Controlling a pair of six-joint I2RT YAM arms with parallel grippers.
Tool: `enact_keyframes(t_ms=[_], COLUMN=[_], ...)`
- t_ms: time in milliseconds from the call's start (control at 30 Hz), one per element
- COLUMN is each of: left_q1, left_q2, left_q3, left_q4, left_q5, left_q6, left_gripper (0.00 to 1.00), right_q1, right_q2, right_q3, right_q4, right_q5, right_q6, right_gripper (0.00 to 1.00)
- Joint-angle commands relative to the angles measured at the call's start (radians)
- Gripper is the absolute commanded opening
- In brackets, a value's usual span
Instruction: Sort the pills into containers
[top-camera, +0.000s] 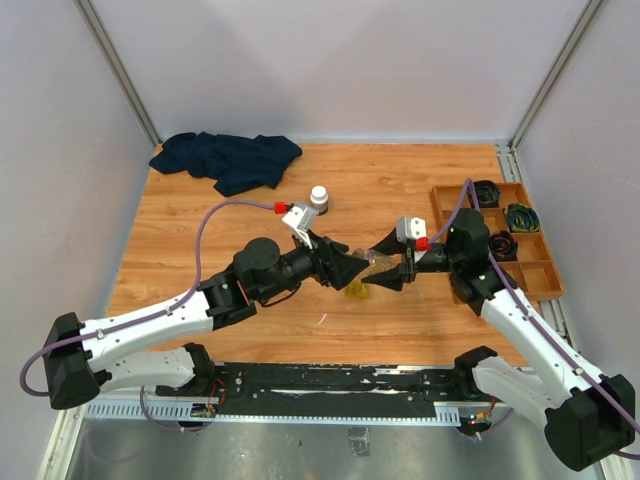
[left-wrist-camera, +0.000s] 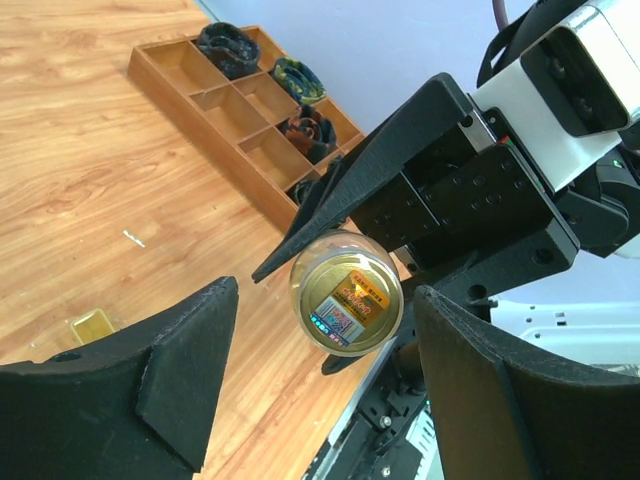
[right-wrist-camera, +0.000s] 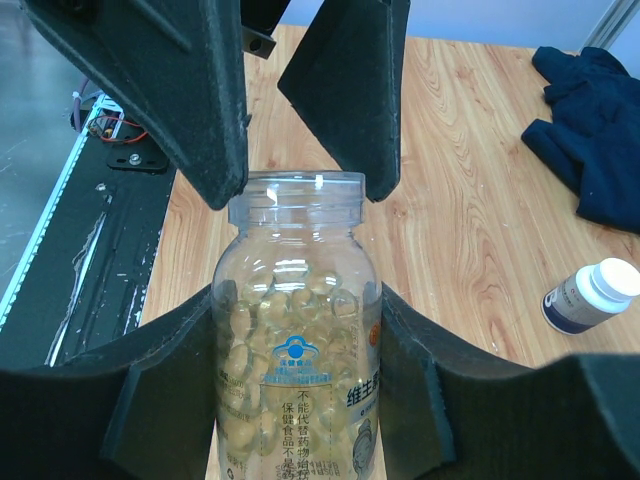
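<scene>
Right gripper (top-camera: 392, 270): clamped on clear pill bottle (right-wrist-camera: 297, 340), capped, held sideways above centre of table (top-camera: 200, 250). Left gripper (left-wrist-camera: 325, 292): open, fingers flanking bottle mouth. Yellow case (left-wrist-camera: 92, 325): on table beneath them.

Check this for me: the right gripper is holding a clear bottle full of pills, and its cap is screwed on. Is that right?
Yes. The right gripper does hold the clear bottle full of pills, and a clear cap is on it: its mouth is closed, as the right wrist view shows.
</scene>
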Motion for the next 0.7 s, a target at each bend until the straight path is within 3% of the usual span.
enact_keyframes(t_ms=[0,167,433,667], left_q1=[-0.017,-0.017,-0.018,-0.016], left_q2=[0.017,0.027,0.014,0.018], left_q3=[0.04,0.043,0.025,-0.025], left_q4=[0.019,0.018,0.049,0.169], left_q5=[0.001,0.013,0.06,0.252], left_q6=[0.001,0.004,0.021,0.223], left_gripper=[0.71,0.61,0.32,0.23], right_q1=[-0.009,-0.009,-0.009,-0.009], right_q2=[-0.004,-0.005,-0.007,-0.011], right_q3=[0.017,0.018,0.018,0.018], right_q4=[0.02,0.02,0.02,0.021], right_q5=[-0.001,-0.001,-0.002,-0.006], right_q6=[-0.016,-0.016,-0.014,-0.013], right_gripper=[0.01,0.01,0.01,0.01])
